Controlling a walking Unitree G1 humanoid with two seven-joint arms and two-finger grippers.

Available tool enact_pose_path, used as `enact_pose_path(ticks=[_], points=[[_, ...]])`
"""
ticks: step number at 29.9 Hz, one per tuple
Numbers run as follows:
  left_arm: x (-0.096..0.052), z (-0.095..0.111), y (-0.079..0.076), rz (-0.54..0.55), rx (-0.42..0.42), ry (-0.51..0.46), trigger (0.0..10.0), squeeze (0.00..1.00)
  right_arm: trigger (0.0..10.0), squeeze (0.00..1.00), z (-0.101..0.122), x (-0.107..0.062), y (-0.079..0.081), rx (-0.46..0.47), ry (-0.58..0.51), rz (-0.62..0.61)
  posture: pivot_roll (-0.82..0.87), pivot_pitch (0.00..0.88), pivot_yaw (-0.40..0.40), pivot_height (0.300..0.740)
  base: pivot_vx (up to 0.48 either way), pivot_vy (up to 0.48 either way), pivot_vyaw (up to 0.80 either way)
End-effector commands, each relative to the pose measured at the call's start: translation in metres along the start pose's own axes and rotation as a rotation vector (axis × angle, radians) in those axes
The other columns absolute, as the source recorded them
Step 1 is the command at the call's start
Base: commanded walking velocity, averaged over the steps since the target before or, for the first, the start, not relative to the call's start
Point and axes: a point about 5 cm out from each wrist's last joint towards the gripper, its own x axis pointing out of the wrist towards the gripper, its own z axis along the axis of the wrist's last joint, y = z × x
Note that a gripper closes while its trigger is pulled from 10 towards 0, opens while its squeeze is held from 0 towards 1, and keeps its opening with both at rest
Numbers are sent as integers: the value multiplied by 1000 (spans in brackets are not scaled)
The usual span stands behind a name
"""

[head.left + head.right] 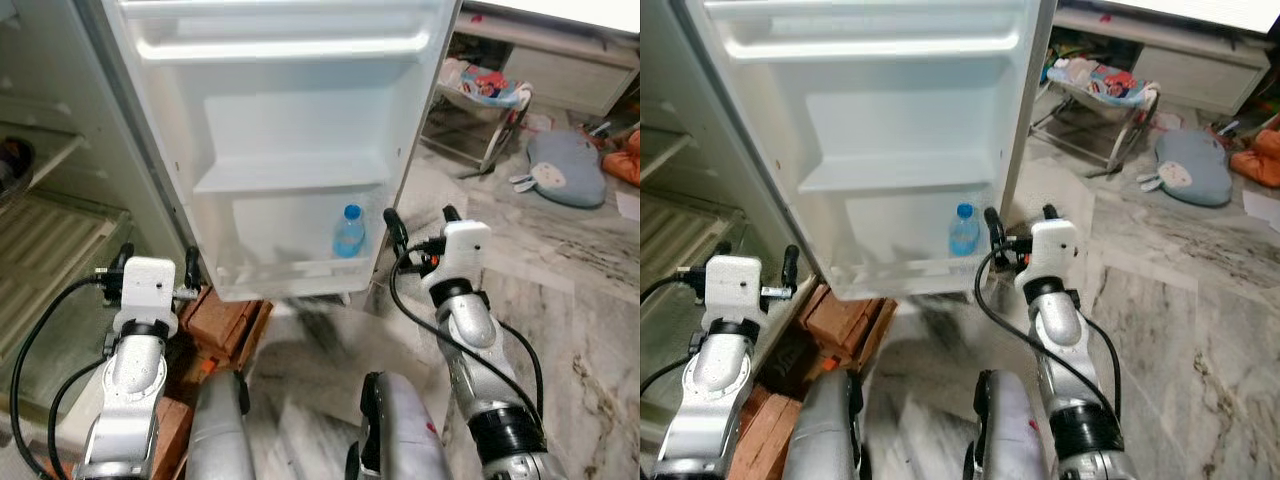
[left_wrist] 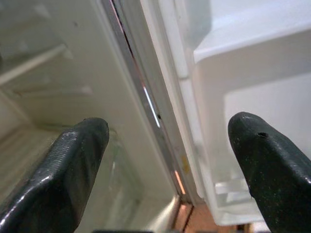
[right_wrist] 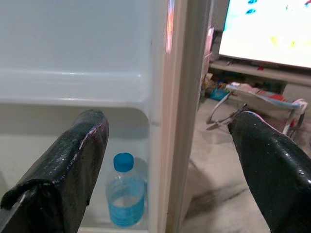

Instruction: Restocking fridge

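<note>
The fridge door stands wide open and takes up most of the scene, its white inner shelves facing the robot. To the left of it the fridge body shows pale shelves inside. The marble floor spreads out to the right, with a baby bouncer and a grey cushion lying well beyond the door. Reddish bricks sit under the fridge's lower corner, just beside the left arm.

The right tool is raised near the outer edge of the door, its two black fingers spread apart with nothing between them. The left tool is held up at the hinge side, between the fridge body and the door, and its fingers are likewise spread and empty.

A water bottle with a blue cap stands upright in the lowest door shelf, at its right end, close to the right tool but not touching it.
</note>
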Motion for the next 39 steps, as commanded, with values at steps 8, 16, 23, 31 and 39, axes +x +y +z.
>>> enact_pose_path(ticks=[8,16,23,31,39], points=[[16,9,-27,-86,-33,-51,10000,0,10000,0,-20,-2,-20,-42,81,-64,144,0,-64,728,0,0,0],[24,8,-26,-70,-23,-57,10000,0,10000,0,-7,13,-11,-46,46,-40,133,0,-46,740,0,0,0],[17,2,-27,-61,-18,-23,10000,0,10000,0,-19,5,-5,-43,83,-19,138,0,-57,740,0,0,0],[13,-2,-28,-48,-33,-16,10000,0,10000,0,-29,-8,0,1,135,-6,142,0,-79,740,0,-222,0],[7,-2,-34,-74,-18,-15,10000,0,10000,0,-28,-7,-4,21,139,-8,152,0,-79,740,0,-416,0]])
